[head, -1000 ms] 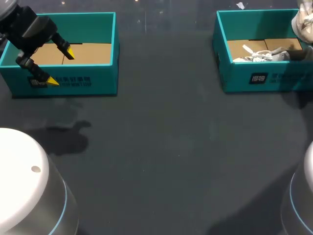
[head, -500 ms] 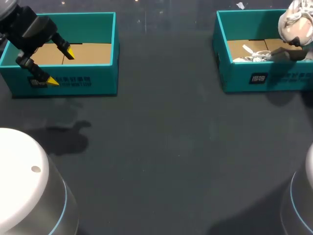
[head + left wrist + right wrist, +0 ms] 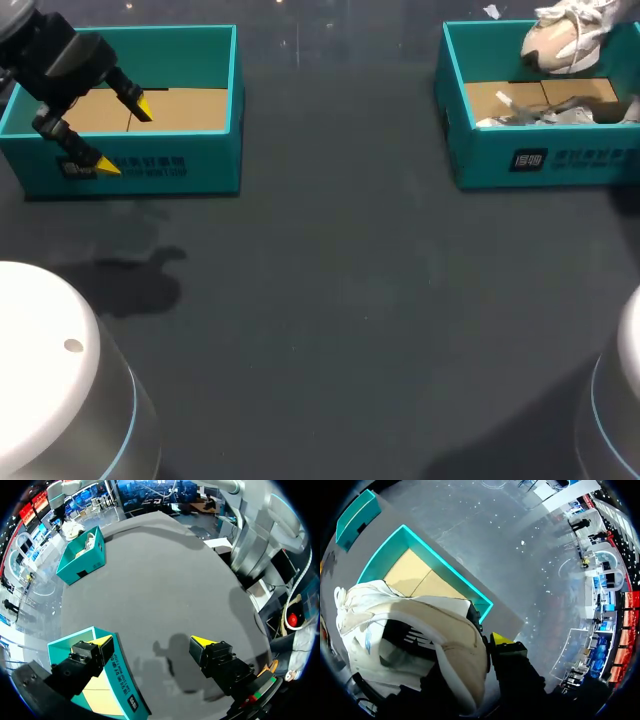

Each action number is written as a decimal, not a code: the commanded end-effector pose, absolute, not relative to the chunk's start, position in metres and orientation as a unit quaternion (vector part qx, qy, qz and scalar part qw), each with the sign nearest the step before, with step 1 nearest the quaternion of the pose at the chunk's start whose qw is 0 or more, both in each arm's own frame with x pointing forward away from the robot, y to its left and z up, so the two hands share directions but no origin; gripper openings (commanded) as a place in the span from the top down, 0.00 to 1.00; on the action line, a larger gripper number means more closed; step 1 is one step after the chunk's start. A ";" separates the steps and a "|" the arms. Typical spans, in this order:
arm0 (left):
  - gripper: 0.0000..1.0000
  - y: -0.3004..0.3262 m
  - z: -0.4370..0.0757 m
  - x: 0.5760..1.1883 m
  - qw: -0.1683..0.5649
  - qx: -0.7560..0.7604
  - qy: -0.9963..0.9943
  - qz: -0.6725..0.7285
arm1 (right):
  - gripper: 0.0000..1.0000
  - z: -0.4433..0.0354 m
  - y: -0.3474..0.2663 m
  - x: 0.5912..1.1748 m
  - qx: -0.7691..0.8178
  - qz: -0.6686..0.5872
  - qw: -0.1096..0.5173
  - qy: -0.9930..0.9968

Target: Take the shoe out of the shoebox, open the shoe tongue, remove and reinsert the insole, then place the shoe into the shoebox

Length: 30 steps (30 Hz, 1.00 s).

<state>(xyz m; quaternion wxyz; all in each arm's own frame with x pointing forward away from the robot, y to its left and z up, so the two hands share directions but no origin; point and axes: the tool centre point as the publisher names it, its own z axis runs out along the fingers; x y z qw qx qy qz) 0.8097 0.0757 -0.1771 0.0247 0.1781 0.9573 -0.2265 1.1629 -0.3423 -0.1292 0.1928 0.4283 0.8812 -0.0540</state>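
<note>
A beige and white shoe (image 3: 560, 40) hangs above the back of the right teal shoebox (image 3: 500, 160); the arm carrying it is outside the head view. In the right wrist view my right gripper (image 3: 472, 647) is shut on the shoe (image 3: 415, 640) at its collar, with one yellow fingertip (image 3: 502, 639) showing and the other hidden behind the shoe. The box (image 3: 447, 565) lies below with its cardboard floor bare there. My left gripper (image 3: 122, 138) stands open over the front wall of the left teal box (image 3: 200, 170), holding nothing (image 3: 152, 642).
A second white and grey shoe with loose laces (image 3: 545, 112) lies inside the right box. The left box (image 3: 122, 690) shows only a cardboard floor. Dark table (image 3: 340, 300) stretches between the two boxes.
The shoe has turned and shifted a little left, coming into fuller view above the right box's back wall. The left arm has not moved.
</note>
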 end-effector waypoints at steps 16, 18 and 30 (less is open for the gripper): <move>0.00 0.076 -0.177 0.810 0.024 0.179 0.958 -0.225 | 1.00 -0.139 -0.336 1.156 0.550 -0.041 0.215 0.806; 0.00 0.076 -0.177 0.810 0.024 0.179 0.958 -0.225 | 1.00 -0.144 -0.336 1.154 0.568 -0.047 0.214 0.793; 0.00 0.076 -0.177 0.810 0.024 0.179 0.958 -0.225 | 1.00 -0.156 -0.335 1.143 0.631 -0.046 0.242 0.736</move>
